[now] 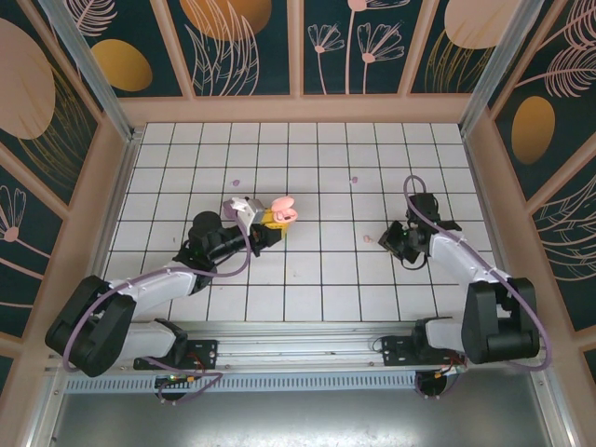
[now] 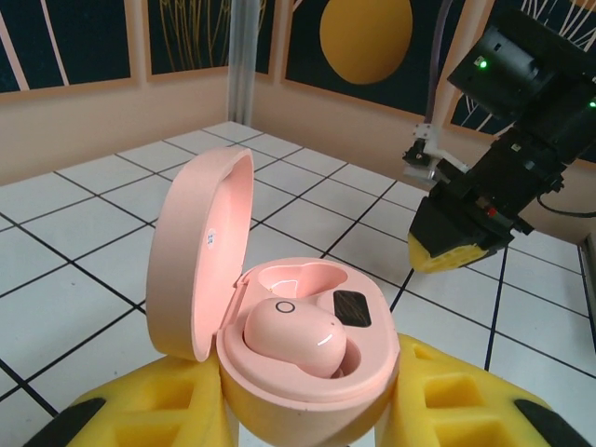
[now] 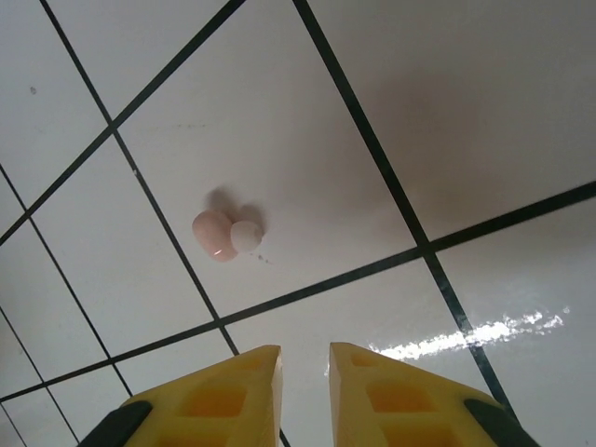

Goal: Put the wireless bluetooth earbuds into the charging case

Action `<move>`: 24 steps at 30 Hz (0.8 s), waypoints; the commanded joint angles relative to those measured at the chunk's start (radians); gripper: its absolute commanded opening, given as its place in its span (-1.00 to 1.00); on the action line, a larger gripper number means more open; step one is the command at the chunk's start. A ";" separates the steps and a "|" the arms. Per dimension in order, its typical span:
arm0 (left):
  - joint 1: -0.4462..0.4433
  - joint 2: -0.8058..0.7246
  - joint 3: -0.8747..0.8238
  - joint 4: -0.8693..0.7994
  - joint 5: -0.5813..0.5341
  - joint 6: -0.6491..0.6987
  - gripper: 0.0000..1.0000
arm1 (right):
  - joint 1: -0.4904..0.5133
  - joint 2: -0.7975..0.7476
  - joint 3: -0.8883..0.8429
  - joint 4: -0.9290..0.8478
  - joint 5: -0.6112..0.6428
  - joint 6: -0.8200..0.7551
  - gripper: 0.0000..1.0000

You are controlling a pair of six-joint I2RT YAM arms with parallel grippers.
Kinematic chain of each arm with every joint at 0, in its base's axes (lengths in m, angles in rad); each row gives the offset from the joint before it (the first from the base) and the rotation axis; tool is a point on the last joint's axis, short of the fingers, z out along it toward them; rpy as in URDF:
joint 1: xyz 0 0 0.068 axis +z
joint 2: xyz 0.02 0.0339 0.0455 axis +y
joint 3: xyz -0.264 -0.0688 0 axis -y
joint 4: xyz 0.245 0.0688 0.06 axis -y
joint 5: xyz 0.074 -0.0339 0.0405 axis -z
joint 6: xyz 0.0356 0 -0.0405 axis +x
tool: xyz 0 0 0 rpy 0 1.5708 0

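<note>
1. At the bottom of the top view, the two arm bases sit on the near rail. The left arm reaches up toward the centre of the frame, and the right arm bends in from the lower right.
2. The left gripper (image 1: 270,225) is clamped on the pink charging case (image 1: 283,210), just left of centre in the top view. In the left wrist view its yellow fingers (image 2: 140,410) press the case's lower shell from both sides at the bottom edge.
3. The case is open, with its lid (image 2: 200,251) standing upright at centre left. One seated pink earbud (image 2: 296,335) fills the nearer socket, and the socket behind it (image 2: 298,277) is bare.
4. The right gripper (image 1: 394,239) hangs over the tiled table (image 1: 307,279), right of centre, pointing down. In the right wrist view its yellow fingers (image 3: 386,396) stand a narrow gap apart at the bottom edge with nothing between them.
5. The loose pink earbud (image 3: 222,235) lies on a white tile left of centre, above those fingertips and apart from them. In the top view it is just left of the right gripper.
6. Higher in the top view, the left lilac earbud (image 1: 236,182) and the right lilac earbud (image 1: 353,180) lie on the tiles, well apart from each other.
7. The patterned walls (image 1: 242,37) close the upper edge.
</note>
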 commanded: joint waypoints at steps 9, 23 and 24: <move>-0.001 0.047 0.038 0.049 0.041 -0.030 -0.82 | 0.205 0.128 0.178 -0.083 0.287 -0.110 -0.60; -0.002 0.047 0.041 0.022 0.032 -0.026 -0.81 | 0.297 0.358 0.326 -0.181 0.354 -0.255 -0.59; -0.001 0.048 0.042 0.020 0.032 -0.024 -0.81 | 0.303 0.365 0.334 -0.185 0.359 -0.259 -0.59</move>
